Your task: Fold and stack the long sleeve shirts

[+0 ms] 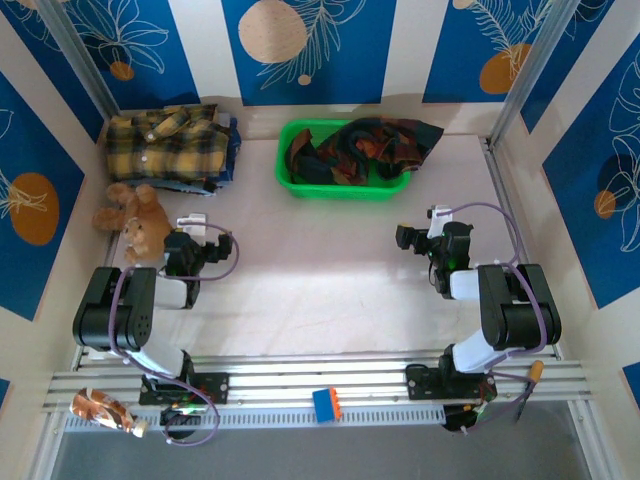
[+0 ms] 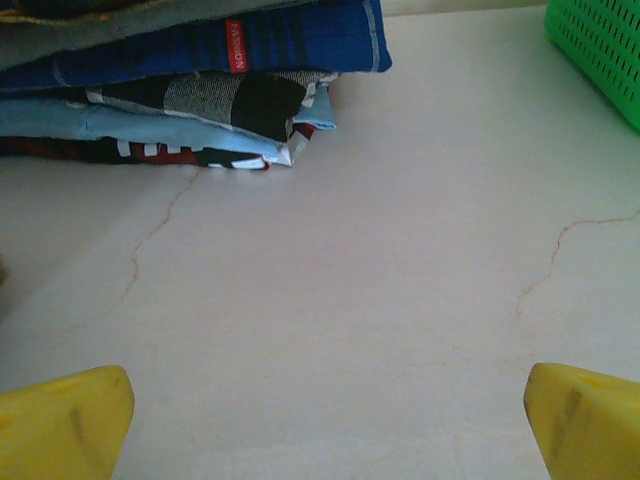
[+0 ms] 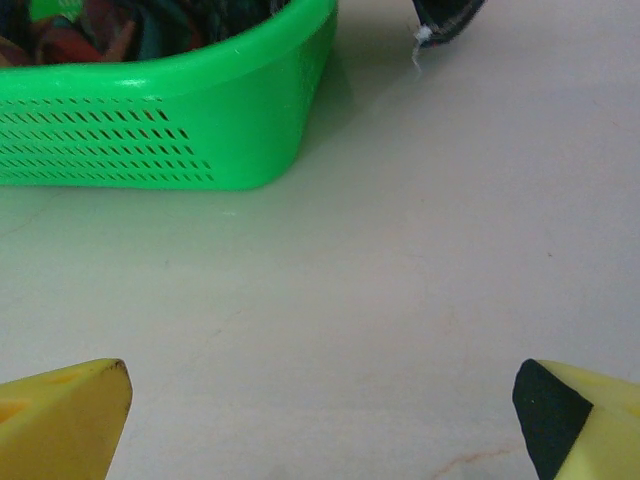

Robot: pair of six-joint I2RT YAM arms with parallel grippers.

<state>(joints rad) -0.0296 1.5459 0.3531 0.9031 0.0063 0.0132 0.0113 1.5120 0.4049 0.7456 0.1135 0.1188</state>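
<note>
A yellow and black plaid shirt lies folded on top of a stack of folded shirts at the table's far left. A dark green, navy, red and orange plaid shirt is crumpled in the green basket, spilling over its right rim. My left gripper rests low at the left, open, with nothing between its yellow fingertips. My right gripper sits at the right, open and empty, its fingertips wide apart, facing the basket.
A brown teddy bear lies at the left edge next to my left arm. Striped walls close the table on three sides. A blue and orange block sits on the front rail. Bare table lies between the arms.
</note>
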